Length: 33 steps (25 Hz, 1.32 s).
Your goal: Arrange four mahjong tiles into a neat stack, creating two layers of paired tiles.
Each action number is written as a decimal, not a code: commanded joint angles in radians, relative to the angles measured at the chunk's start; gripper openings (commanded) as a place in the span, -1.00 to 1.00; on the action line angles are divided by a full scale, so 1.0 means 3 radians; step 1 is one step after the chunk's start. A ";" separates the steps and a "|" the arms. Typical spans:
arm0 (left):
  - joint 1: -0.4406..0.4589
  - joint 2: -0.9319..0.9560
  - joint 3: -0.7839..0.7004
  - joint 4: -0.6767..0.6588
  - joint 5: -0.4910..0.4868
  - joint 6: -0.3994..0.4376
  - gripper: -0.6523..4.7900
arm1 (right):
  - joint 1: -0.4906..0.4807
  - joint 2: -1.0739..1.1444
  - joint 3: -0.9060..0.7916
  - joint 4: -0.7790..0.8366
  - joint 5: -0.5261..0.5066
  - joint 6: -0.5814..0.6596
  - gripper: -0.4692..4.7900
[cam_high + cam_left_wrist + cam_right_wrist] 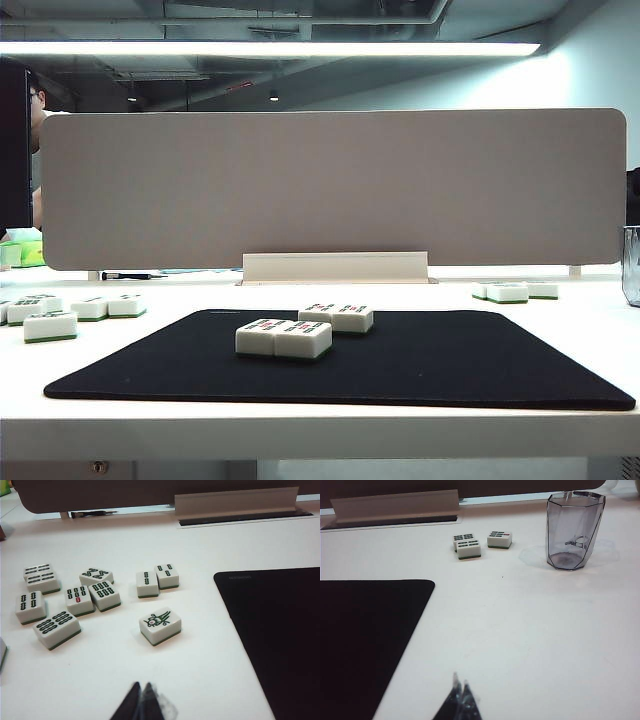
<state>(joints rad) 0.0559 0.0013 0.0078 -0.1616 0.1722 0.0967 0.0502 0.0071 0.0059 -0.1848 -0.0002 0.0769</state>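
Both tools hang low over the white table [320, 425], each with its fingers pressed together and holding nothing. Left tool [141, 702] sits near a loose scatter of spare tiles [80, 600], beside the left edge of the black mat [420, 365]. Right tool [460, 700] sits off the mat's right edge, with three more tiles [468, 547] and a clear grey cup [573, 529] farther back. On the mat lie the four mahjong tiles [303, 332], all flat in one layer: one touching pair in front, another touching pair just behind and to the right.
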 commanded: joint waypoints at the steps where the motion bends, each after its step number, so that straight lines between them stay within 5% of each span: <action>1: 0.0001 0.0000 -0.0006 -0.0018 0.0018 -0.0003 -0.78 | 0.0001 -0.0029 -0.0001 0.0006 0.0000 -0.0008 -0.82; 22: 0.0001 0.0000 -0.0006 -0.0018 0.0018 -0.0003 -0.78 | 0.0003 -0.0029 0.0090 0.0201 -0.0006 0.0008 -0.83; 33: 0.0001 0.0001 -0.0006 -0.0018 0.0015 -0.0004 -0.78 | 0.0003 -0.0028 0.0900 -0.0277 -0.0009 0.0018 -0.83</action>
<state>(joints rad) 0.0559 0.0013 0.0078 -0.1616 0.1722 0.0967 0.0502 0.0071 0.2436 -0.2489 -0.0010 0.0803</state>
